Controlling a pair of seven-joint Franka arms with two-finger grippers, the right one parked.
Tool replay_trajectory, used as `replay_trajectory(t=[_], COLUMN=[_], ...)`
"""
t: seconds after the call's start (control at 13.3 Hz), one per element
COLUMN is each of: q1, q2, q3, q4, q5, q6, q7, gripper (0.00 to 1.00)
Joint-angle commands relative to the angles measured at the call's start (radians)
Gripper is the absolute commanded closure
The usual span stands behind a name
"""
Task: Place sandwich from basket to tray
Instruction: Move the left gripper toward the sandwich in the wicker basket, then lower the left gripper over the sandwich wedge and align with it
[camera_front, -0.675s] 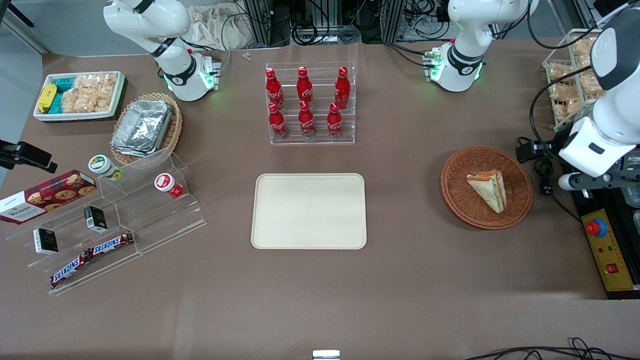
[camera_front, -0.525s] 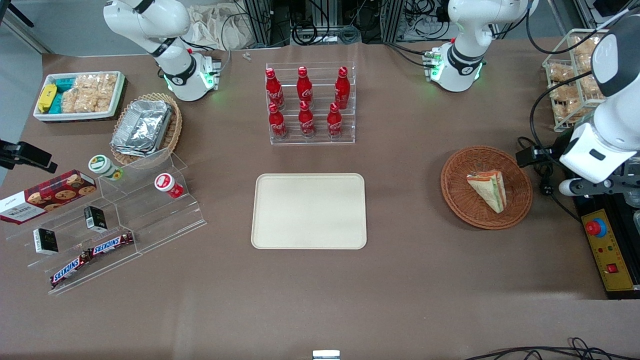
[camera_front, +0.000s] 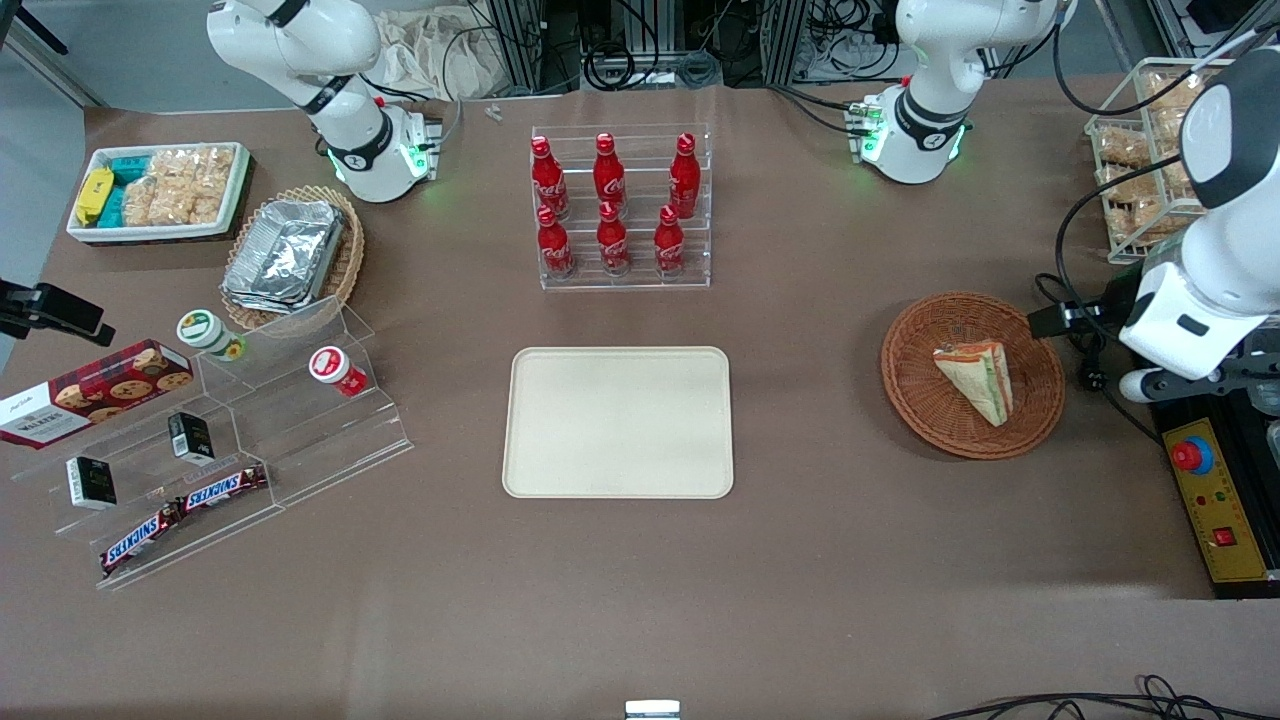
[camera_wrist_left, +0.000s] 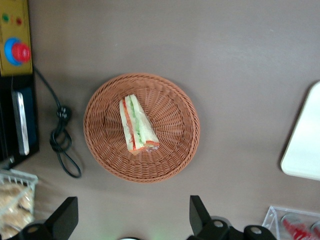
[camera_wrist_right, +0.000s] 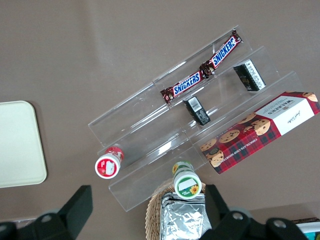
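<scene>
Front view: the sandwich (camera_front: 977, 379) lies on its side inside the basket (camera_front: 920, 410), wedge tip pointing toward the front camera. The basket sits on the brown surface (camera_front: 800, 560) toward the working arm's end. The tray (camera_front: 617, 421) sits mid-surface, well apart from the basket, nothing on it. Farther from the camera than the tray stands a clear rack of six red bottles (camera_front: 613, 210). The working arm's white wrist (camera_front: 1180, 310) hangs above the surface just beside the basket's rim, on the side away from the tray; the gripper's dark, open fingers are visible there. A yellow control box with a red stop button (camera_front: 1192, 455) lies at the surface edge close by. Toward the parked arm's end: clear tiered shelf (camera_front: 300, 440) with two Snickers bars (camera_front: 180, 508), cookie box (camera_front: 90, 392), tan wicker basket of foil containers (camera_front: 290, 255), white bin of snacks (camera_front: 158, 190).

Left wrist view: gripper (camera_wrist_left: 131, 220) looks straight down, its two dark fingers (camera_wrist_left: 62, 220) spread wide with nothing between them. It is high above the surface, with the basket (camera_wrist_left: 170, 160) just beside it rather than directly under it. The sandwich (camera_wrist_left: 136, 124) rests near the basket's centre, green and orange-red layers showing. One corner of the tray (camera_wrist_left: 304, 150) is in view.

Right wrist view: tiered shelf (camera_wrist_right: 150, 130), Snickers bars (camera_wrist_right: 200, 75), cookie box (camera_wrist_right: 260, 130), a tray corner (camera_wrist_right: 20, 145).
</scene>
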Motion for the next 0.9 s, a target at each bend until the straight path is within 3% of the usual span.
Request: replay_trajectory(t=[0.0, 0.15, 0.38, 0.82], q1=[0.013, 0.034, 0.036, 0.074], q2=[-0.065, -0.134, -0.128, -0.064], q3=[-0.001, -0.001, 0.001, 0.002], q4=[-0.176, -0.376, -0.53, -0.635], q5=[0.014, 0.012, 0.014, 0.014], q6=[0.133, 0.329, 0.518, 0.644], q7=[-0.08, -0.153, -0.273, -0.429], gripper=[0.0, 0.0, 0.0, 0.0])
